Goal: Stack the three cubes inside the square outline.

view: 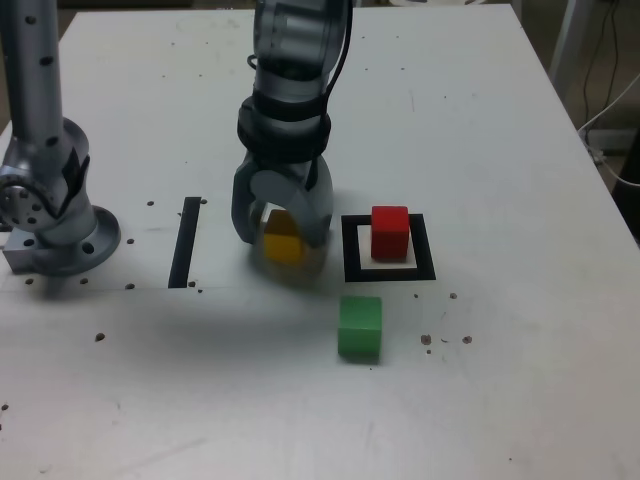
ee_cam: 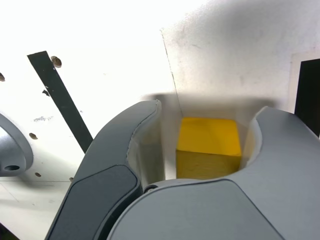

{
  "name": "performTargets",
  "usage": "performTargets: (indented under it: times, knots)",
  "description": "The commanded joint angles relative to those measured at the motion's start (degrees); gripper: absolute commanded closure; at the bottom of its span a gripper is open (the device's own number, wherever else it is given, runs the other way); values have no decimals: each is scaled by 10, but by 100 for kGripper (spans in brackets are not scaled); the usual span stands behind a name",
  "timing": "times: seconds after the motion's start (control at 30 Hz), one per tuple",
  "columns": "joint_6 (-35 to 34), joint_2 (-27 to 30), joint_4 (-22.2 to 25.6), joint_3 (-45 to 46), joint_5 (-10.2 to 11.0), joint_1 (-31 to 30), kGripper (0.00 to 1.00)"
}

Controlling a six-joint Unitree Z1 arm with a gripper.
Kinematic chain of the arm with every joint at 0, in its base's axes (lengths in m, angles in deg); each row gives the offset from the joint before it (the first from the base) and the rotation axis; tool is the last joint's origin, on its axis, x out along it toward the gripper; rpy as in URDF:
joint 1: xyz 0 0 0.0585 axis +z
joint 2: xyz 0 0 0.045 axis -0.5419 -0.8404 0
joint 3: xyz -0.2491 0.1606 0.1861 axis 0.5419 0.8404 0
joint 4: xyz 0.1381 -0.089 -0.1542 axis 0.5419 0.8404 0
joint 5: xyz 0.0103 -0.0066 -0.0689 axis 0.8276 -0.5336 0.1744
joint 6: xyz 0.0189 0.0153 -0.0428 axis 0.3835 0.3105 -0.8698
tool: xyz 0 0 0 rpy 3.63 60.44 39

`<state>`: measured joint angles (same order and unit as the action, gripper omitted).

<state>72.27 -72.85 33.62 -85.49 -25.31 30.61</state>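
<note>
"Exterior view first: where were the cubes?" the first speaker asked.

"The red cube (view: 390, 235) sat inside the square outline (view: 351, 250), on the white tabletop (view: 510, 350)," the second answered. "The green cube (view: 360, 328) lay outside it, just beyond the tape on the side nearer the camera. The yellow cube (view: 284, 248) was outside too, between the outline and the straight black strip (view: 185, 245) on the exterior view's left. No cube stood on another."

"And the gripper (view: 281, 237)?"

"It pointed down at the yellow cube, with its fingers on either side. The wrist view showed the jaws apart, and a gap was plain between one finger (ee_cam: 147, 150) and the cube's side. The other finger (ee_cam: 270, 135) was so close that its edge overlapped the cube in that view."

"Did that one touch?"

"That could not be told. But the jaws were open around the cube, not clamped on it. The wrist view showed its shaded upper face and one bright side, and the gripper's body hid the rest."
</note>
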Motion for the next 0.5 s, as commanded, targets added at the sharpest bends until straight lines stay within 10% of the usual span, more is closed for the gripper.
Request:
performTargets:
  times: [0.0, 0.47]
  knots:
    - [1, -3, -5, -2, 2, -1, 62]
    - [1, -4, -15, -12, -8, -1, 85]
